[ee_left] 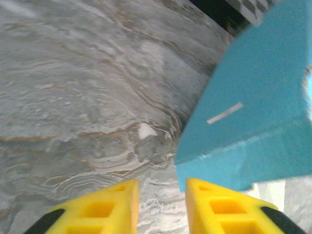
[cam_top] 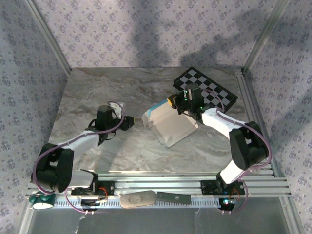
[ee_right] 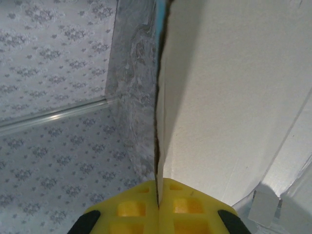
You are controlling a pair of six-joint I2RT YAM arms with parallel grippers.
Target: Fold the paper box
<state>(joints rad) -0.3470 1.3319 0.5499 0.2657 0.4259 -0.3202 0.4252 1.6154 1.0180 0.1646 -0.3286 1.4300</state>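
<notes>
Spanning most of the top view, one grey marbled table (cam_top: 112, 92) sits between flower-patterned walls (cam_top: 146, 29). One paper box (cam_top: 171, 127) lies partly folded just right of the frame's centre, white face up, with a turquoise strip along its upper left edge. One checkerboard (cam_top: 214, 90) lies in the upper right, its lower edge partly covered by the right arm's wrist. Of the two claws, the right gripper (cam_top: 172, 103) sits at the box's upper edge; its wrist view shows yellow fingers (ee_right: 131, 207) clenched on the thin card edge. The left gripper (cam_top: 131, 122), left of centre, is released, with bare table in its gap and turquoise card (ee_left: 253, 107) close by at right. One beige oval object (cam_top: 138, 199) and one dark bar (cam_top: 173, 197) lie along the bottom rail (cam_top: 195, 185).
</notes>
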